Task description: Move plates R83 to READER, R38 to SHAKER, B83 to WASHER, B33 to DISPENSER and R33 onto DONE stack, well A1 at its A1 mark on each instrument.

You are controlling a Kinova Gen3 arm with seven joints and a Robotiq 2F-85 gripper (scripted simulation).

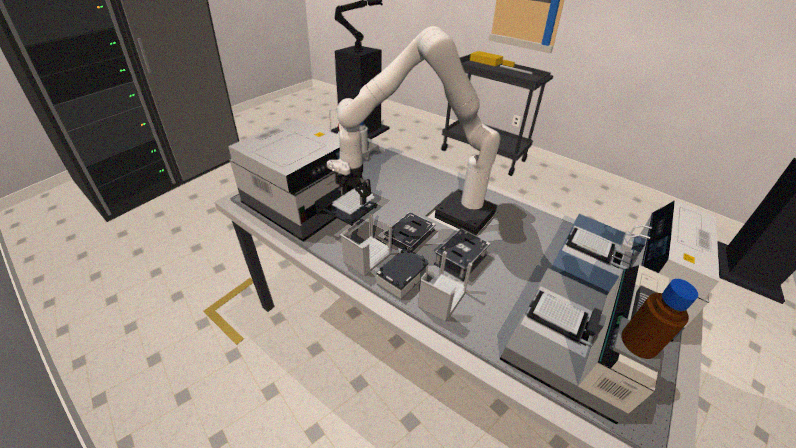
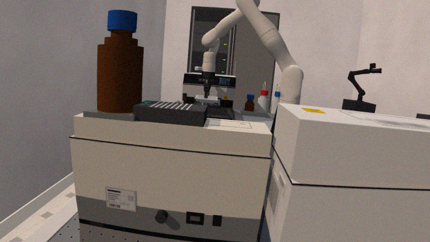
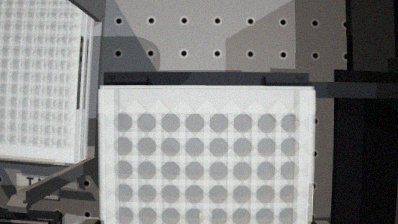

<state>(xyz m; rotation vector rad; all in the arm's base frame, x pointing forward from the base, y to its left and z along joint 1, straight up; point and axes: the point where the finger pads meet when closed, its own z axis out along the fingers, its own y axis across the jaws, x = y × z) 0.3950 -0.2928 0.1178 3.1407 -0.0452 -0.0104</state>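
The tool (image 1: 356, 194) (image 2: 206, 95) pinches a white plate (image 1: 349, 201) (image 2: 200, 97) (image 3: 207, 157) above a dark tray (image 1: 364, 212). A boxy machine (image 1: 264, 186) (image 2: 192, 78) stands close beside it; a walled rack (image 1: 356, 253) stands near, holding another plate (image 1: 375, 250) (image 3: 37, 85).

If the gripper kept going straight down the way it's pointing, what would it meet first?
The gripper holds a white plate, whose underside would probably meet the dark tray first; any gap is unclear.
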